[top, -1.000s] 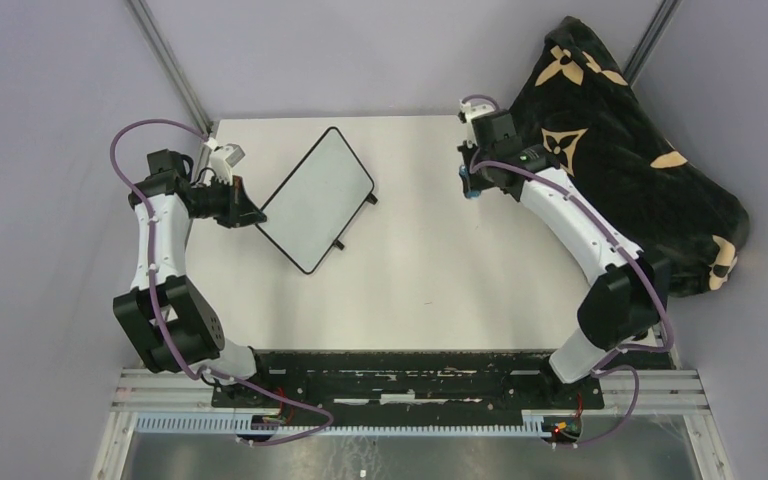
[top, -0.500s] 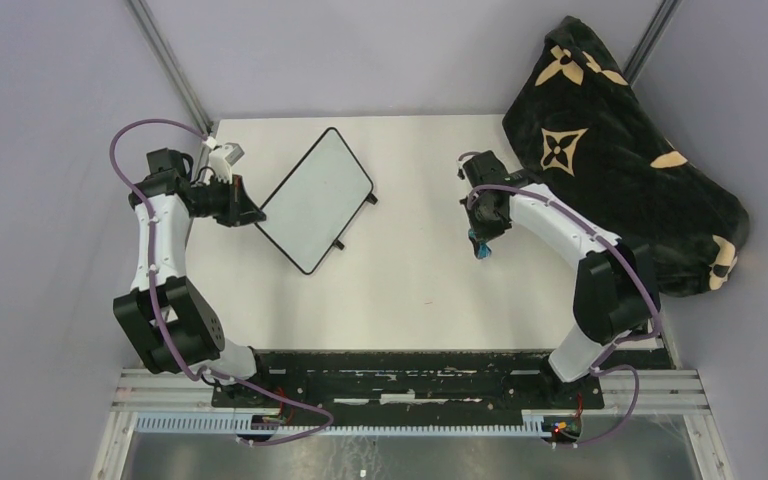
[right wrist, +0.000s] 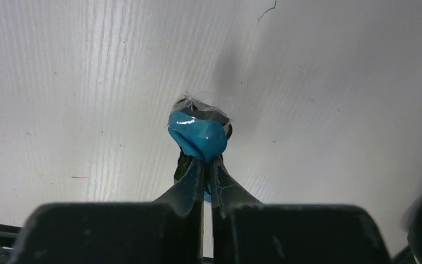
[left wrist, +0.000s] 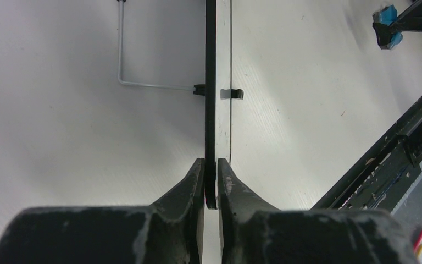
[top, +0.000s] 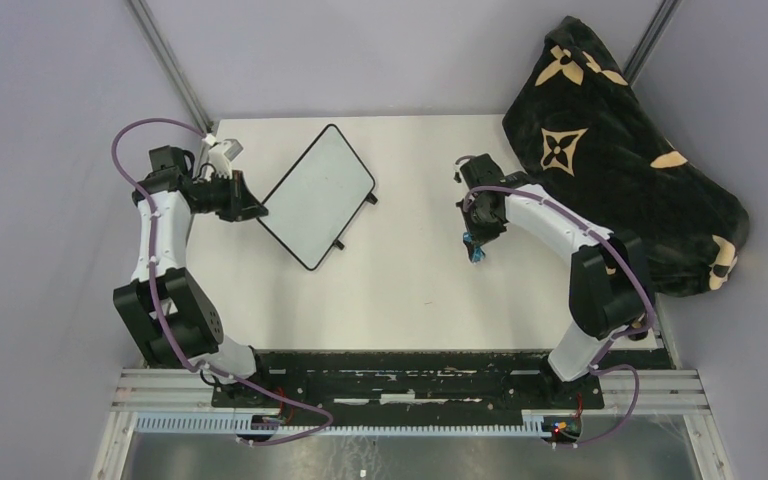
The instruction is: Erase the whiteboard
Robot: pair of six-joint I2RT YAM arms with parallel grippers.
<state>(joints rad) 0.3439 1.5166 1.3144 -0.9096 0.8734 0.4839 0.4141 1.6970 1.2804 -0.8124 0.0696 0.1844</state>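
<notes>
The right fingers (top: 474, 243) have drawn back from the far side of the desk (top: 410, 300) toward its middle within the last second, and now point down just above the surface; they are pressed nearly together on a blue eraser (right wrist: 198, 136) with a scrap of clear film over it. The left fingers (left wrist: 196, 184) have hardly moved; they stay pinched on the black frame at the near-left edge of the whiteboard (top: 318, 197), which sits at the far left of the desk, turned at an angle, well apart from the eraser. The board's face shows no writing from above, so the wiping is probably done and the eraser looks ready to be put down. The desk is white and faintly scuffed; pale grey walls close it in; a black blanket (top: 620, 150) with tan flower shapes lies heaped at the far right.
</notes>
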